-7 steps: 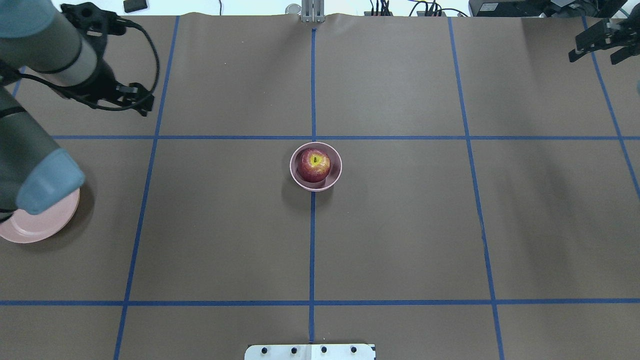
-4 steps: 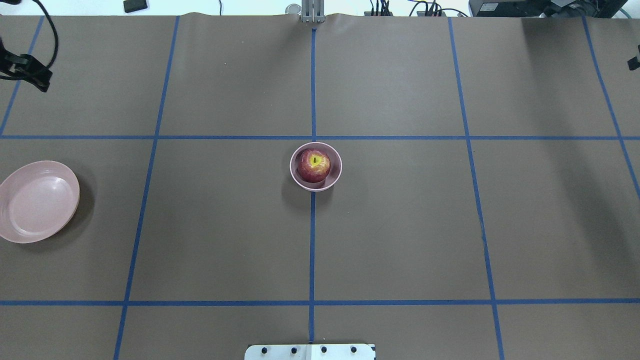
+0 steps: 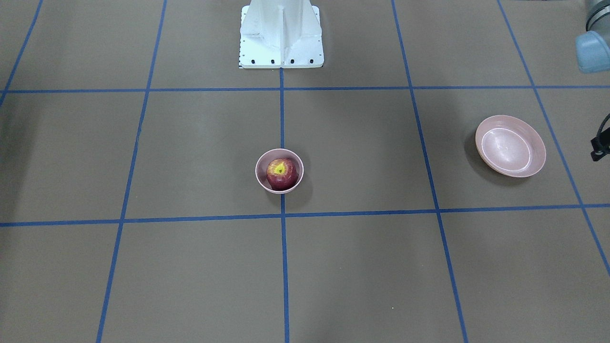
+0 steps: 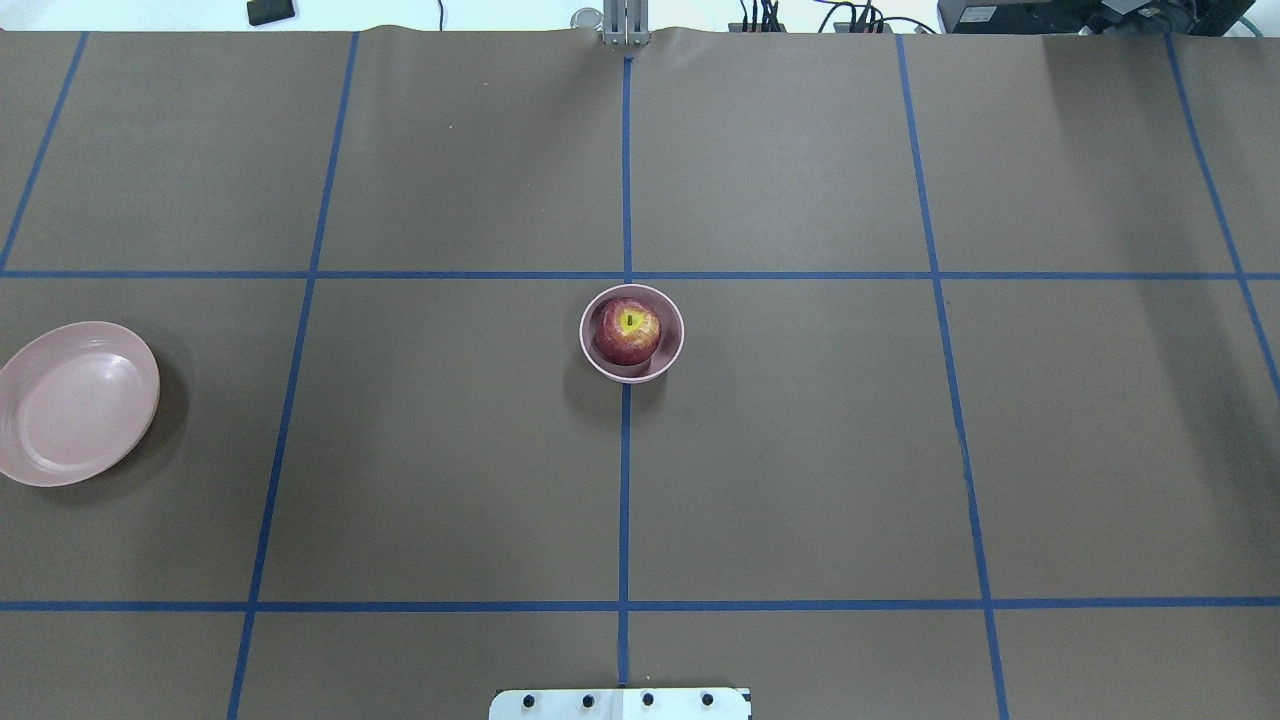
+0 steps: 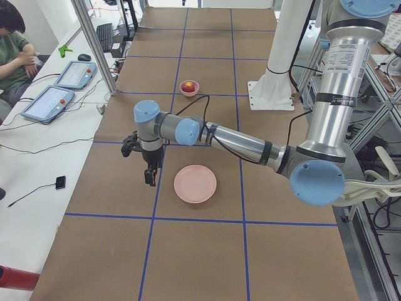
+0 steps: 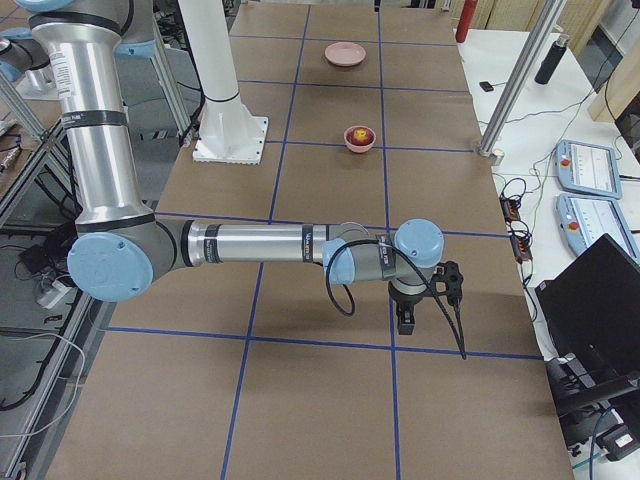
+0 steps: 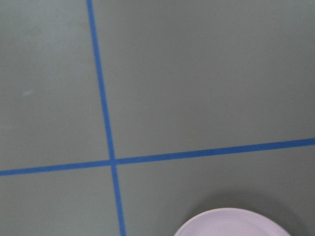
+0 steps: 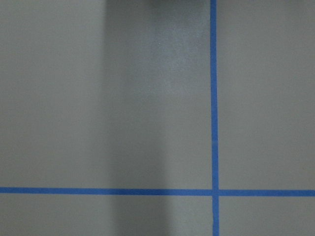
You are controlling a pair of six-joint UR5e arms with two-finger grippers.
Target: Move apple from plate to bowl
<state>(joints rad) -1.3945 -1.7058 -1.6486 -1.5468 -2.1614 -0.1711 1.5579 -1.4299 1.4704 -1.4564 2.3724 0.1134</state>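
One apple (image 4: pixel 628 332) sits inside the bowl (image 4: pixel 583 345), stem hollow and yellow patch facing up. It is round, so no long axis matters. Judged from that, the transfer looks done – no grasp is pending.

Key relation: both grippers are well apart from the bowl, on opposite sides of it.
- The left gripper (image 5: pixel 150 177) hangs fingers-down over the table. It is far out on the bowl's robot-left side, just beside the empty plate (image 4: pixel 75 405) and past it from the bowl.
- The right gripper (image 6: pixel 406 322) hangs fingers-down far out on the bowl's robot-right side, and it shows only in the right side view.
- The left arm looks the nearer of the two to the bowl, since a sliver of it still reaches the front view's edge.
- Jaw state: cannot tell for either gripper. The left wrist camera shows only blue tape lines (image 7: pixel 104 98) and a sliver of plate rim; the right wrist camera shows only tape.

Versus the overhead view one second ago:
- The left arm covered part of the plate, and the right gripper showed at the far edge on the bowl's robot-right side.
- Half a second ago a part of each gripper remained at the frame edge.
- Now both are out of the overhead view – retreating, by the look of it.
- Apple, bowl and plate have not shifted.
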